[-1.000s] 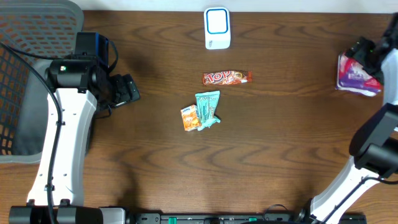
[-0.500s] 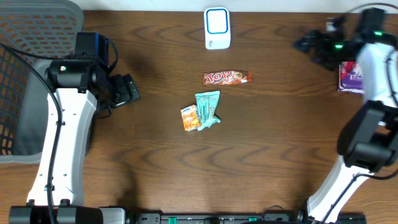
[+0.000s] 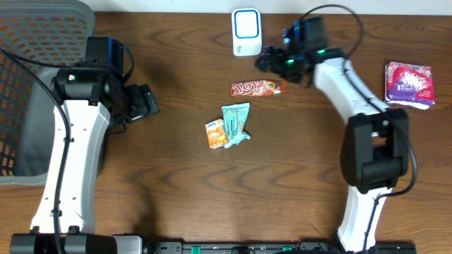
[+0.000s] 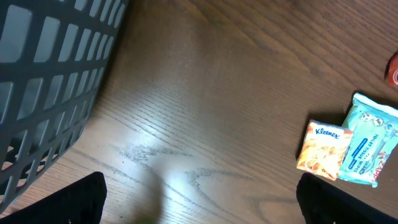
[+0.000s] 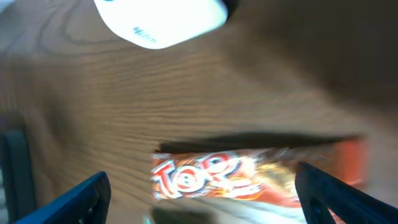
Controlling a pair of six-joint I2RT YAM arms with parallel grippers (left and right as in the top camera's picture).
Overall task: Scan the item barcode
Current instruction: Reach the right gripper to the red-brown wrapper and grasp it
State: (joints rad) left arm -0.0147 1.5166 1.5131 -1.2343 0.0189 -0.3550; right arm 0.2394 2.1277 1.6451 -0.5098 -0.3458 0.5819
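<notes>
Now | left pincer (image 4: 202,202) apart | right pincer (image 5: 205,199) apart, near TOP bar (image 5: 249,177) | tissue pack (image 4: 322,157) reads Kleenex

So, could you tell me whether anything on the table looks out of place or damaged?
Nothing looks spilled or damaged. The only slight oddities: the teal pack lies askew, touching the Kleenex pack, and the purple pack sits alone at the far right, well apart from the other items.
</notes>
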